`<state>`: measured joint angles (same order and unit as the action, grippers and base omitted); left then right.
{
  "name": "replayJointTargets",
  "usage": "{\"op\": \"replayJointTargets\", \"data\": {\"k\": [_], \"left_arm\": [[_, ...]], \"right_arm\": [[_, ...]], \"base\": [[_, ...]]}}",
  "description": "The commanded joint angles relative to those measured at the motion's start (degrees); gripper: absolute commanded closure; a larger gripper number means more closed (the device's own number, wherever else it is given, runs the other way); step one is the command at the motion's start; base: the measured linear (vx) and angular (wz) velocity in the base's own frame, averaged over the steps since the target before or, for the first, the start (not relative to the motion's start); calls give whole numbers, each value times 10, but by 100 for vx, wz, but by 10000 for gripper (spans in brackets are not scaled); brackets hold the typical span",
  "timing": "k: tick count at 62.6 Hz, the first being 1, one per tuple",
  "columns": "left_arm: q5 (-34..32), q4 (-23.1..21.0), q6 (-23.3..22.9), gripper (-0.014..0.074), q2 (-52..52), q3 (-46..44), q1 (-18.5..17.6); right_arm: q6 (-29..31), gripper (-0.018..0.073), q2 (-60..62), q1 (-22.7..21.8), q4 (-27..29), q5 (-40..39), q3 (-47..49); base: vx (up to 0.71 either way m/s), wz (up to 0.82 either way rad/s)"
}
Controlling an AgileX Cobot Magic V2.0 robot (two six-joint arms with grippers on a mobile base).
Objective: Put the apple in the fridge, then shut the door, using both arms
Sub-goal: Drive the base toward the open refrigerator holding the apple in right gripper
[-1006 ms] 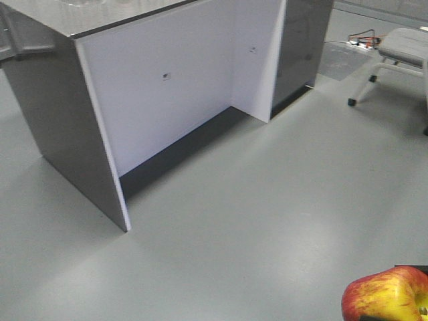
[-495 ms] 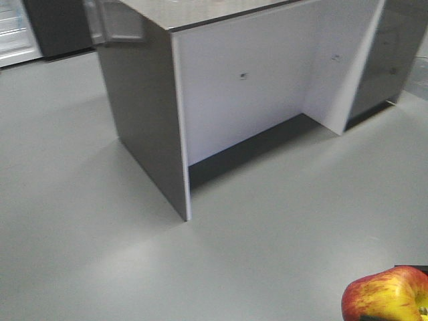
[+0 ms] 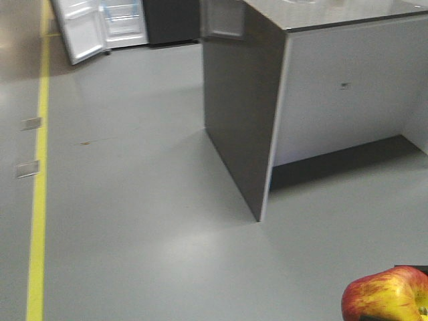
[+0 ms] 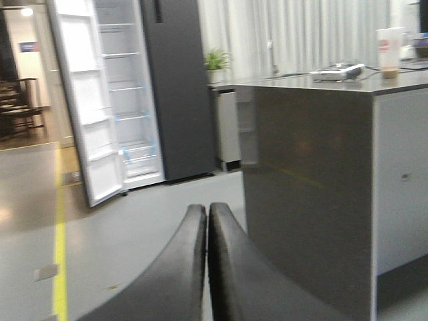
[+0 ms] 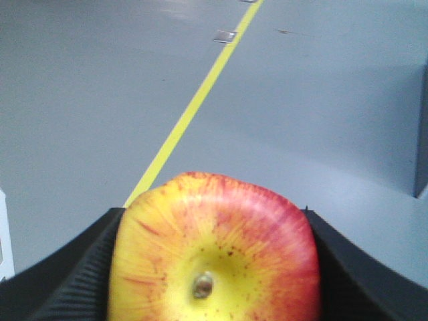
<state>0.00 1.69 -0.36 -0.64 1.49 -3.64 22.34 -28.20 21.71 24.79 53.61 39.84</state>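
While the apple (image 5: 212,257) sits pinched between the ribbed black fingers (image 5: 73,274) of the right end effector (image 5: 214,217), filling the bottom of the right wrist view with its dimple toward the camera, the fridge (image 3: 124,20) stands well apart at the upper left of the front view. Its door (image 3: 79,33) is wide open, white lining showing. Grey floor (image 3: 147,200) lies between, with a yellow line (image 3: 37,200) down the left edge and small floor plates (image 3: 30,123) beside it. A tall grey-topped surface (image 3: 334,15) with a dark end panel fills the upper right, and its near corner falls between apple and fridge in the picture. Only the left wrist view shows the left end effector (image 4: 207,208), its fingers pressed together and empty. That view alone also shows a paper cup (image 4: 389,48) on the surface and a potted plant (image 4: 215,60) beyond it.
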Motion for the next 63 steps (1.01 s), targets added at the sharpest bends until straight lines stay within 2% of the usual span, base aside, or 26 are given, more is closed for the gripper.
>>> {"op": "replayJointTargets", "data": {"k": [1, 63], "left_arm": [[-45, -4, -5, 603, -8, 12, -3], [-45, -4, -5, 603, -8, 12, -3]], "right_arm": [[3, 148, -2, 1, 14, -34, 16], [3, 148, -2, 1, 14, -35, 16]], "base": [[-3, 51], [4, 32]]}}
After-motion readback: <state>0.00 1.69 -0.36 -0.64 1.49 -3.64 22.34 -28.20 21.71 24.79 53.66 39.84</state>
